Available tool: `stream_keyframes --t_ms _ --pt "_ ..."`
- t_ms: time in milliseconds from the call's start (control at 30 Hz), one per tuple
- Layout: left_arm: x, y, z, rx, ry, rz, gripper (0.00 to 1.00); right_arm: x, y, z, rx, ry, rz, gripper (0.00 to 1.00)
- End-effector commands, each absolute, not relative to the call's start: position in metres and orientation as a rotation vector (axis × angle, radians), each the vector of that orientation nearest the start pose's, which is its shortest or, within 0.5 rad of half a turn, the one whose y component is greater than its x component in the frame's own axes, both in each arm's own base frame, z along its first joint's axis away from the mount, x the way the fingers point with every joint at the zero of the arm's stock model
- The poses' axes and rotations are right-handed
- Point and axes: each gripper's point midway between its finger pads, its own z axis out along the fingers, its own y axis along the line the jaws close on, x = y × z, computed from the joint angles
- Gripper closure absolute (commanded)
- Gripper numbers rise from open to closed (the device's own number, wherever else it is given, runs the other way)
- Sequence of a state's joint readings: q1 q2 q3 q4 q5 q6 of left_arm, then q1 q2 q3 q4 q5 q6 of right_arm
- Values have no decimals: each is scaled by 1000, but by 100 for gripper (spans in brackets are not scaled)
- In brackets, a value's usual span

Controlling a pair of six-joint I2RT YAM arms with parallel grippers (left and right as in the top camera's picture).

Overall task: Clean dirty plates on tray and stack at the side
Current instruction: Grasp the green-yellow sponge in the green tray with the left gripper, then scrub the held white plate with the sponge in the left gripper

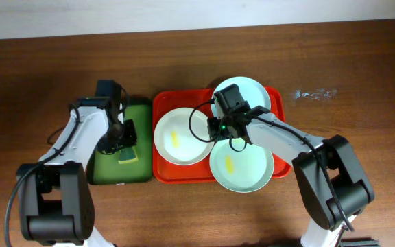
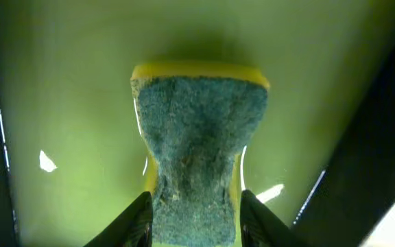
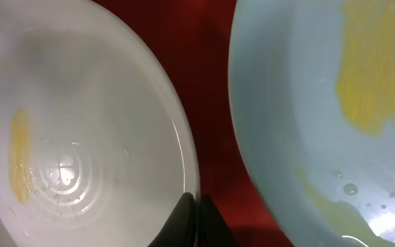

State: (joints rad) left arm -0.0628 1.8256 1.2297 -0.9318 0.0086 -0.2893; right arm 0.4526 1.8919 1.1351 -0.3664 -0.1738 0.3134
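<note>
The red tray (image 1: 184, 177) holds three plates: a white plate (image 1: 180, 137) at the left, a mint plate (image 1: 242, 167) at the front right and another mint plate (image 1: 252, 92) at the back right. The white and front plates show yellow smears. My right gripper (image 1: 214, 129) is shut on the white plate's right rim. The right wrist view shows its jaws (image 3: 197, 206) pinching that rim, the white plate (image 3: 81, 137), the mint plate (image 3: 307, 103) and the tray (image 3: 208, 89) between them. My left gripper (image 2: 196, 219) is part open over the sponge (image 2: 197, 137).
A dark green tray (image 1: 108, 168) lies left of the red tray and bears the yellow-and-green sponge (image 1: 127, 158), with my left gripper (image 1: 125, 145) over it. Its floor fills the left wrist view (image 2: 67, 103). Brown table surrounds both trays. A wet patch (image 1: 314, 94) shows at the right.
</note>
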Motion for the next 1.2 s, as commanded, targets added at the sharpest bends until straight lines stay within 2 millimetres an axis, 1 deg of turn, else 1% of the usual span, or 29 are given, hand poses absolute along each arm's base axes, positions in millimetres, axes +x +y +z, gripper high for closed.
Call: stream_keyframes --t_ms 0,133,200,367,433,467,533,567,600,633,667,700,733,767,800,867,933,967,1000,1067,1100,1167 --pt "332 -21 27 -345 3077 -5 62 375 218 20 -260 2736 456 95" --pt "336 -21 19 -321 3051 -7 61 375 218 20 -260 2736 456 95" --pt "336 -21 17 -256 3053 -5 61 375 218 20 -260 2736 456 95" --pt "335 -21 16 -252 3055 -5 61 375 218 20 -260 2736 456 94" --pt "333 -21 12 -252 3056 -4 61 375 218 20 -260 2736 456 94" --pt "331 -20 6 -251 3051 -6 61 375 218 20 -260 2736 457 94" --pt "330 -20 1 -252 3045 -1 67 375 218 20 -260 2736 457 94" --pt "330 -18 1 -252 3043 16 77 375 218 20 -260 2736 457 94" --pt "330 -17 1 -252 3043 17 90 375 218 20 -260 2736 457 94" --pt "330 -18 2 -252 3043 17 99 375 218 20 -260 2736 457 95" --pt "331 -17 2 -243 3040 16 100 375 218 20 -260 2736 457 87" --pt "335 -18 5 -180 3036 17 100 375 218 20 -260 2737 457 77" --pt "340 -18 9 -135 3024 17 100 375 218 20 -260 2737 457 67" --pt "346 -18 17 -107 3008 16 100 375 218 20 -260 2737 457 62" --pt "352 -19 25 -82 2986 14 100 375 218 20 -260 2737 457 62" --pt "368 -20 50 -46 2914 10 100 374 218 20 -261 2740 456 63" --pt "381 -22 84 -8 2822 16 100 374 218 20 -261 2740 456 63" --pt "384 -24 98 -1 2783 16 100 374 218 20 -260 2743 455 67" --pt "386 -22 108 -4 2756 26 100 373 217 19 -260 2748 454 69" --pt "385 -27 120 36 2723 25 100 369 215 17 -211 2776 455 71" --pt "385 -28 121 45 2721 26 100 368 215 17 -203 2781 455 72" --pt "384 -39 121 97 2720 20 100 368 215 16 -204 2781 455 77"
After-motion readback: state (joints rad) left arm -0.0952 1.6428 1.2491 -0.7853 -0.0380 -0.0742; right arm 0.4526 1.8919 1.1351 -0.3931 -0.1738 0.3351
